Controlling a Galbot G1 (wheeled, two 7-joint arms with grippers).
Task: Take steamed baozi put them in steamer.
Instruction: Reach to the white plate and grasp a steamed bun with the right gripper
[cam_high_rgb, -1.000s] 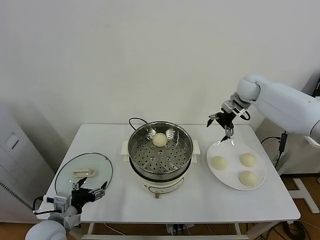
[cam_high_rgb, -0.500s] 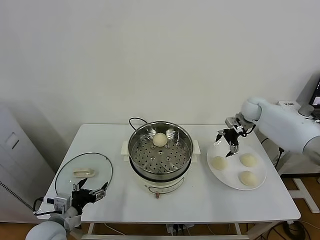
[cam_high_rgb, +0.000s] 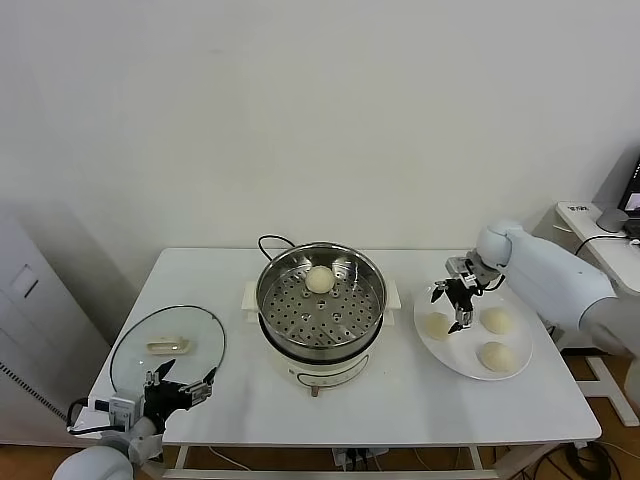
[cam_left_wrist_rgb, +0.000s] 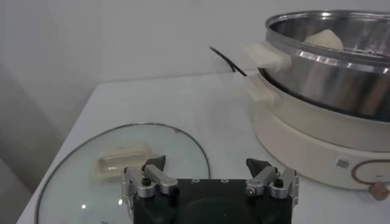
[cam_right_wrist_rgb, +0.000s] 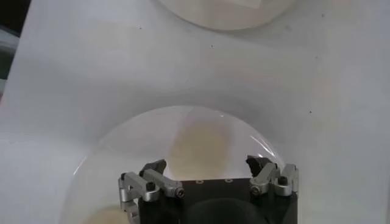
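Note:
The steamer (cam_high_rgb: 320, 300) stands mid-table with one baozi (cam_high_rgb: 319, 279) in its steel basket. Three baozi lie on the white plate (cam_high_rgb: 462, 346) to the right: a near-left one (cam_high_rgb: 437, 325), a far one (cam_high_rgb: 497, 320) and a front one (cam_high_rgb: 494, 355). My right gripper (cam_high_rgb: 452, 301) is open and empty, just above the near-left baozi. In the right wrist view that baozi (cam_right_wrist_rgb: 204, 141) lies ahead between the spread fingers of the right gripper (cam_right_wrist_rgb: 207, 167). My left gripper (cam_high_rgb: 180, 385) is open and empty at the front left, and shows open in the left wrist view (cam_left_wrist_rgb: 207, 165).
A round glass lid (cam_high_rgb: 167, 345) with a cream handle lies flat at the table's front left, under the left gripper; it also shows in the left wrist view (cam_left_wrist_rgb: 122, 164). The steamer's black cord (cam_high_rgb: 270, 243) runs behind the pot. A wall stands close behind the table.
My right gripper has come down and toward the plate, from above the table's back edge to just over the near-left baozi. The left gripper sank slightly.

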